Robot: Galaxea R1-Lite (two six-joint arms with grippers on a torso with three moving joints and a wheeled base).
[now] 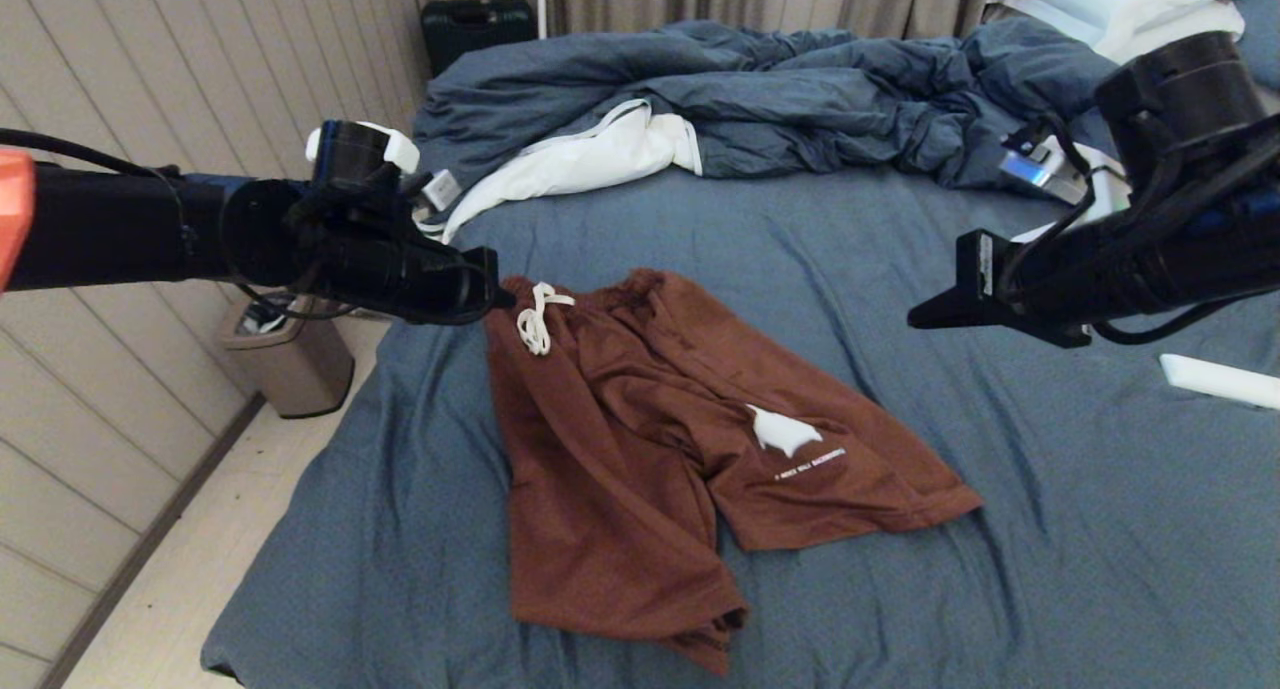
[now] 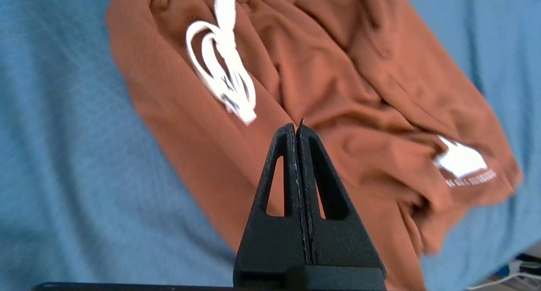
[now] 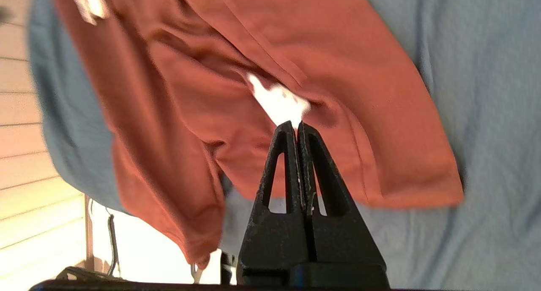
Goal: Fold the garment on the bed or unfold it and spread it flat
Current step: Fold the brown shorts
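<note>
Slate-blue bed (image 1: 1050, 529); garment (image 1: 640, 449) lies rumpled centre. Left gripper (image 1: 495, 289) at its 11 o'clock, right gripper (image 1: 925, 314) at 2, both pressed together, empty. Approach step; next, probably open and pinch.

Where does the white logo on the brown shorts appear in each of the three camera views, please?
Head view: the white logo sits on the shorts' leg nearer the right arm, mid-picture.
Left wrist view: logo at the right edge.
Right wrist view: logo just above the shut fingertips.
Shared landmark: the white drawstring.
</note>
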